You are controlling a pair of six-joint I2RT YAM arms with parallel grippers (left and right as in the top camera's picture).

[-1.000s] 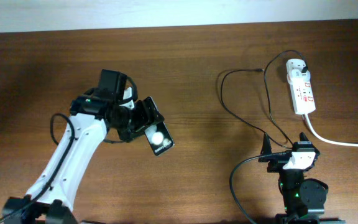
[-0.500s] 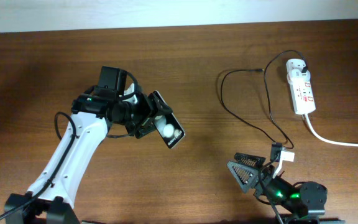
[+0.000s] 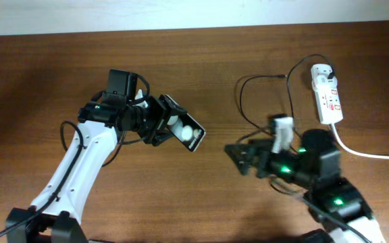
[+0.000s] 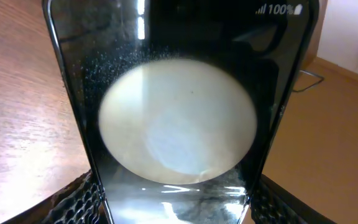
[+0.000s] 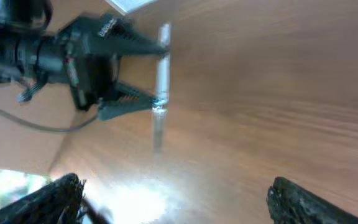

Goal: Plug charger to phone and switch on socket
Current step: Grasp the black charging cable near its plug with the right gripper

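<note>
Brown wooden table, two robot arms facing each other across its middle.
Overhead: the left gripper (image 3: 169, 125) pinches the small flat black phone (image 3: 189, 133) left of centre; the white elongated power strip (image 3: 327, 94) lies far right, the thin black charger cable (image 3: 239, 101) looping to its left. Left wrist: the phone fills the view between meshed fingers (image 4: 79, 196). Right wrist: the right gripper (image 5: 174, 186) is spread wide, facing the edge-on phone.

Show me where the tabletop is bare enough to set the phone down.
Bare wood: left of the left arm, and the table front between both arms. Crowded on the right: the charger cable loops between the right gripper and the power strip. The left gripper holds the phone.
</note>
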